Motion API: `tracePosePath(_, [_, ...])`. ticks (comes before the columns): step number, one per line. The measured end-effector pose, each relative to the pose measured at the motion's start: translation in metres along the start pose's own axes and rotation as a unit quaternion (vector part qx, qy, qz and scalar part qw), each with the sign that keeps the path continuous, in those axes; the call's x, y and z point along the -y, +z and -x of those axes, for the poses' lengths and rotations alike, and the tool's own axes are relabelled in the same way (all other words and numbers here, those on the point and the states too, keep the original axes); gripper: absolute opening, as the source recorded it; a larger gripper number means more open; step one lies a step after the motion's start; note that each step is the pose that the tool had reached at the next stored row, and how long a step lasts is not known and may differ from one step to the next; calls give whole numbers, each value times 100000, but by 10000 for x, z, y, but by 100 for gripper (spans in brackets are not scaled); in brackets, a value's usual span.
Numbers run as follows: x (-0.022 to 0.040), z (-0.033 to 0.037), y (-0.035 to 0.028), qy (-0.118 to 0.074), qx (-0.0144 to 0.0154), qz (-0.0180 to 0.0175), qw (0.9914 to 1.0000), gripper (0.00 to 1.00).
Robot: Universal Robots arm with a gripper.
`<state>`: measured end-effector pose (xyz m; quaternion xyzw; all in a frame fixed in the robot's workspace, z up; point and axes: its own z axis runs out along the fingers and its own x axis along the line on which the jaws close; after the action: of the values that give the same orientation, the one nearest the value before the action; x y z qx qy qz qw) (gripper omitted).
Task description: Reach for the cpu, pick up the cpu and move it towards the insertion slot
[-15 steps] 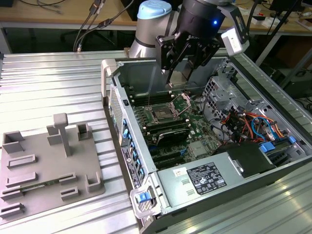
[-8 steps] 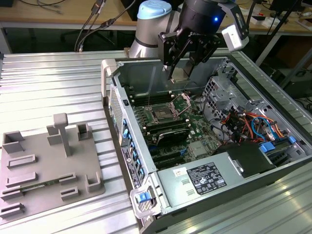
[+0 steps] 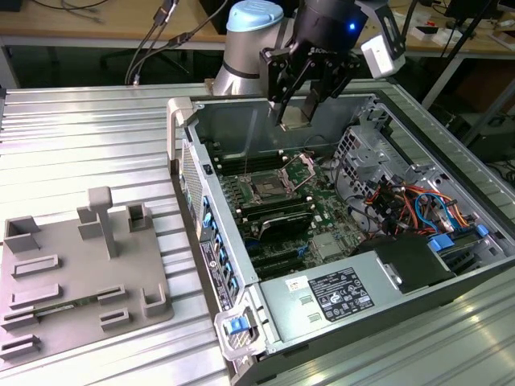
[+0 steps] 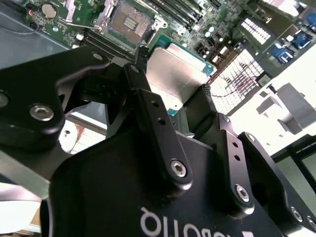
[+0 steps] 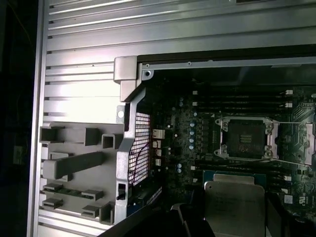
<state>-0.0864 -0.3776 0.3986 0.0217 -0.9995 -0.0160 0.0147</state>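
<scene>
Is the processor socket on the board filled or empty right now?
Empty. The socket shows its bare dark centre, while the chip is gripped in the gripper above the board.

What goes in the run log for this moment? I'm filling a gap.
gripper: shut on cpu | position: above open case, over motherboard | insertion slot: open, empty | cpu not seated

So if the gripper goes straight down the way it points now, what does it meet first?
Probably the insertion slot or the board just beside it; the gripper, holding the cpu, hangs above that area, though depth is unclear.
</scene>
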Motion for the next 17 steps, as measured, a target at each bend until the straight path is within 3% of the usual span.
tracePosePath(17, [-189,86,29,1813,58,51,99984,55])
